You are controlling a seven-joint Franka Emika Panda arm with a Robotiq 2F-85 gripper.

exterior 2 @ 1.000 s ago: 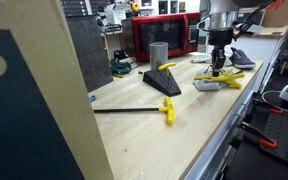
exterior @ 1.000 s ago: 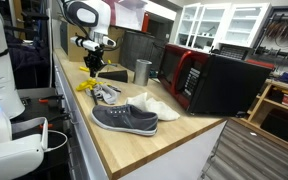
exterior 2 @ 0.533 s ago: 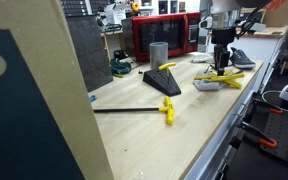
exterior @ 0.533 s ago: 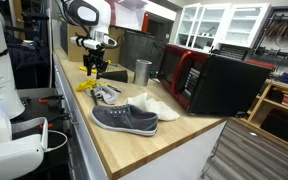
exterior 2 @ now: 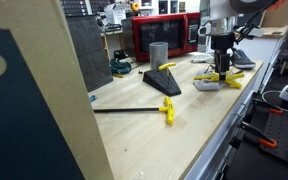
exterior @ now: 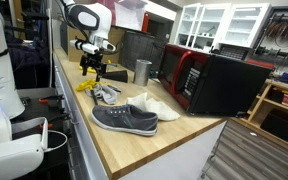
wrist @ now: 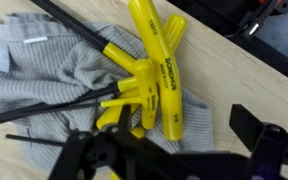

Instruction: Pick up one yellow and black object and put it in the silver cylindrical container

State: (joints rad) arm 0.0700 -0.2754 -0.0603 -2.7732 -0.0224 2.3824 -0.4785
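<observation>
Several yellow and black T-handle tools lie bunched on a grey cloth, seen in both exterior views. My gripper hangs just above them, open, with nothing between its fingers. In both exterior views the gripper stands over the pile. The silver cylindrical container stands upright on the wooden counter, apart from the gripper. One more yellow-handled tool lies alone with its black shaft on the counter.
A grey shoe and a white cloth lie near the pile. A black and red microwave-like box stands behind. A black wedge sits by the container. The counter edge runs close to the pile.
The jaws went from shut to wide open and the gripper shifted slightly sideways above the pile. The yellow tools stay on the cloth.
</observation>
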